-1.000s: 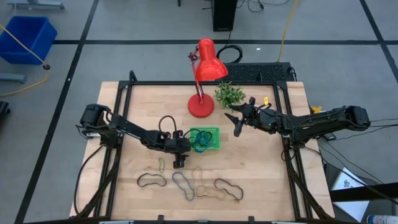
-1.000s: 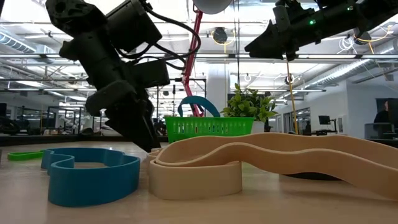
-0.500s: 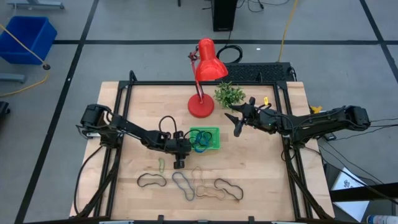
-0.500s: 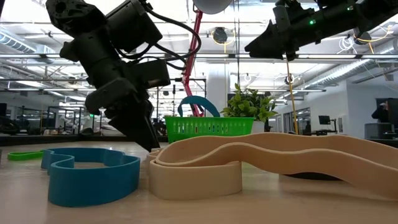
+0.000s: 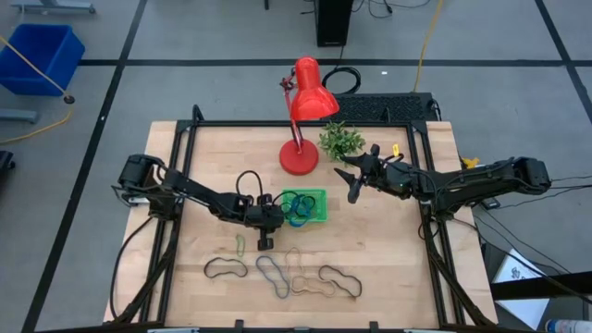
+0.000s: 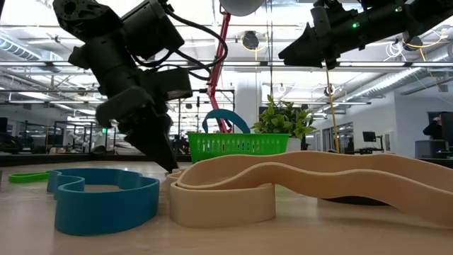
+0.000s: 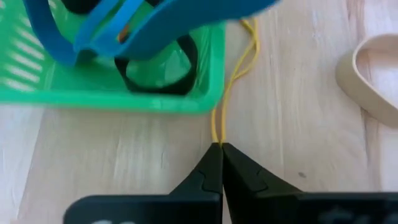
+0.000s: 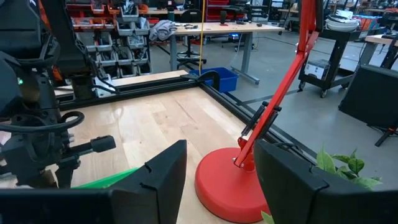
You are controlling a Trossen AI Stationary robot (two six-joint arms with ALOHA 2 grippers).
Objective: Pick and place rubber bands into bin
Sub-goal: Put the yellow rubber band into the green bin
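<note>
Left arm reaches in low across the table (image 5: pixel 388 250), wrist bent down, and its pincer (image 7: pixel 219 149) points down at a slant with the tips pressed together, right at the surface. Right arm stretches in level from the far side, its pincer (image 5: pixel 351 188) held high, fingers (image 8: pixel 163 171) partly open, gripping nothing.

Pretty clearly a robotics lab or workshop: a light wooden butcher-block table (image 5: pixel 388 240) is boxed in by a black metal frame (image 5: pixel 277 124), and beyond the right gripper, grey parts-bin shelving (image 8: pixel 127 28) and long workbenches (image 8: pixel 211 28) are seen.
</note>
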